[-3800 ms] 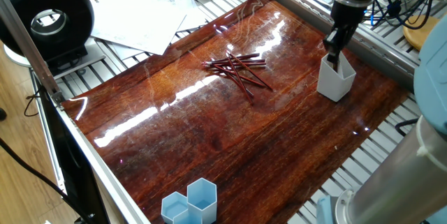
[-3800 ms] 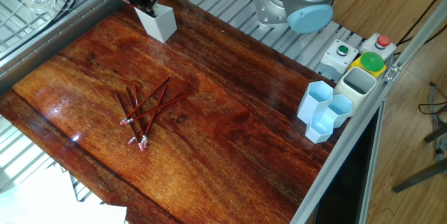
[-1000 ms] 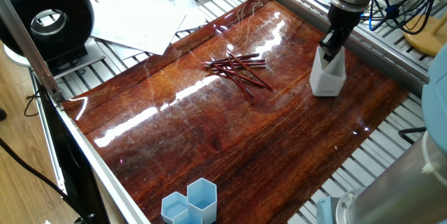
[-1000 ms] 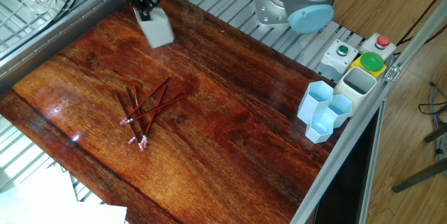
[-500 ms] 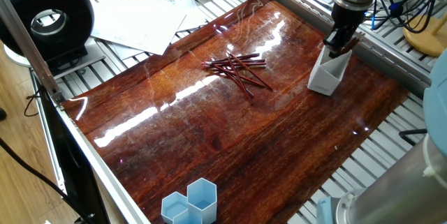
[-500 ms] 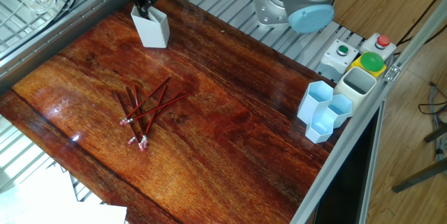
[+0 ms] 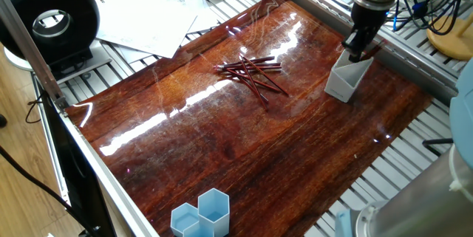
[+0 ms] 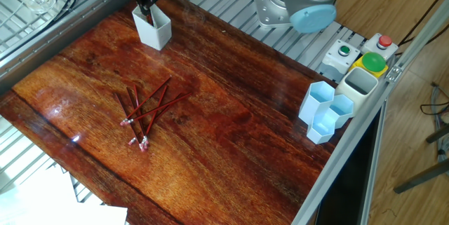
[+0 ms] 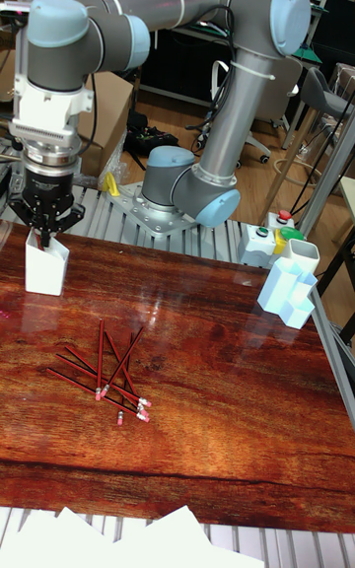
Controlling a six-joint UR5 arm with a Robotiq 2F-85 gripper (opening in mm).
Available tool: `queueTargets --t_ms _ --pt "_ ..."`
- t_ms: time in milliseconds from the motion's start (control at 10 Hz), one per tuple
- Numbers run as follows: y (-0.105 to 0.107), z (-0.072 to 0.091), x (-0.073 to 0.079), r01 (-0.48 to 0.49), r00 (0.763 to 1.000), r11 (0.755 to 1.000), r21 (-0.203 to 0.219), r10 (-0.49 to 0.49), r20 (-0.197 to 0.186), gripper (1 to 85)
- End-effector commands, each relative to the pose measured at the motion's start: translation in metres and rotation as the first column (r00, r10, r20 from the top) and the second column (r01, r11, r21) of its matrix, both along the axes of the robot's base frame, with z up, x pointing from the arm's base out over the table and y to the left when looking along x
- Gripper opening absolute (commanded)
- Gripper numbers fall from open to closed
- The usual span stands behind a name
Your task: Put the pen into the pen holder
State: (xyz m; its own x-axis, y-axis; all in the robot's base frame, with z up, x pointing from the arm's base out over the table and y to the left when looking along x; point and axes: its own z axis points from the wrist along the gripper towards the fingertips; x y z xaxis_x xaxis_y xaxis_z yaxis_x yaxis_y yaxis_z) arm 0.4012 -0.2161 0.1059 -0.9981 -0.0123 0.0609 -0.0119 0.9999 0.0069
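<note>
The end effector [image 9: 41,235] dips its fingertips into the mouth of the pen holder [image 9: 45,268], so the holder's wall hides them, and whether they grip a pen cannot be told. In the other fixed view the end effector [image 8: 145,8] is cut off by the top edge. The pile of pens [image 7: 251,71] overlaps too tightly to count.
</note>
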Motion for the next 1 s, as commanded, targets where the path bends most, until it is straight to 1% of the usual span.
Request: queueTargets --t_ms 0,200,300,400,600,700,800,900 --pt "0.012 0.014 0.017 0.006 1.0 1.0 0.024 -0.006 0.005 1.0" --pt "0.02 0.023 0.025 0.006 1.0 1.0 0.028 -0.006 0.002 1.0" --pt "0.026 0.027 0.032 0.006 1.0 0.999 0.036 -0.006 0.01 1.0" --pt "0.033 0.03 0.037 0.009 1.0 0.999 0.04 -0.009 0.007 1.0" --pt "0.042 0.029 0.049 -0.005 1.0 0.998 0.07 0.004 0.013 1.0" --pt "0.038 0.026 0.055 -0.027 1.0 0.998 0.057 0.026 0.016 1.0" --pt "0.03 0.026 0.054 -0.045 0.999 0.999 0.029 0.045 0.013 1.0" --pt "0.006 0.027 0.048 -0.082 0.997 0.995 -0.062 0.081 -0.017 1.0"
